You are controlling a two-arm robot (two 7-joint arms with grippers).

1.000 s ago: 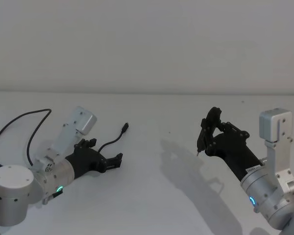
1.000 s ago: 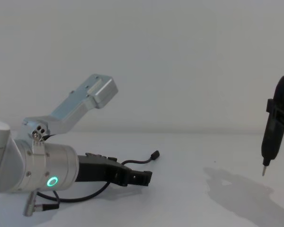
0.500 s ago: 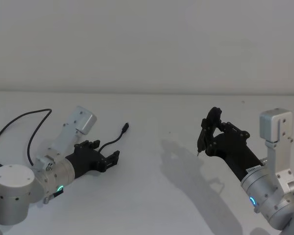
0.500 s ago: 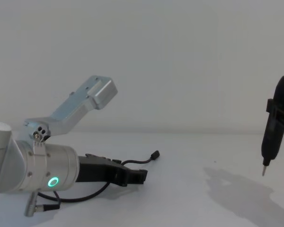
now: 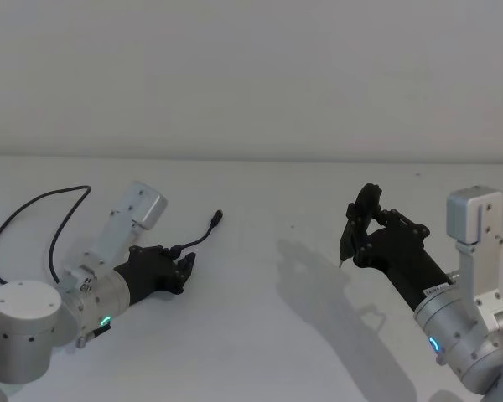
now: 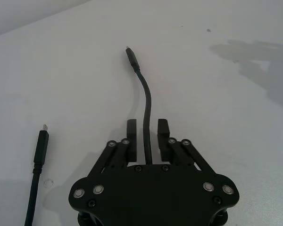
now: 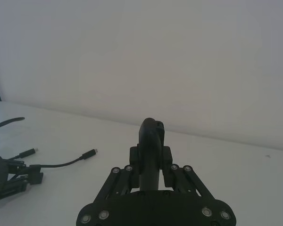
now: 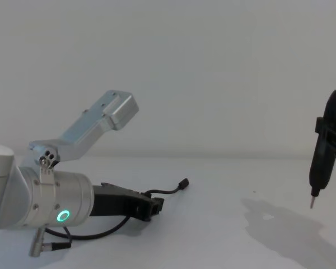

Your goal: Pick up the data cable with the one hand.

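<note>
Down near the bench's (image 5: 260, 180) left edge, the left tool (image 5: 184, 263) lies almost flat just above the surface and points toward the middle of the bench. Its silver wrist cylinder (image 8: 56, 202) shows a green glowing ring (image 8: 61, 215). The two flat black fingers (image 6: 132, 136) stand narrowly apart, with the data cable (image 6: 146, 99) running straight between them. In the left wrist view a slim gap shows on each side of the cord, so the tool brackets it without pressing on it. From there the cable curves on across the bench toward the far edge and ends in a small black plug (image 5: 216, 218) lying on the surface. Another plug, silver-tipped (image 6: 40, 146), lies on the bench just beside the tool, and more black cord loops toward the left edge (image 5: 33, 209). The right tool (image 5: 365, 221) hangs above the right part of the bench, well apart from the cable. It is clamped on an upright pen-like probe (image 8: 316, 174), whose metal tip points down clear of the surface.
</note>
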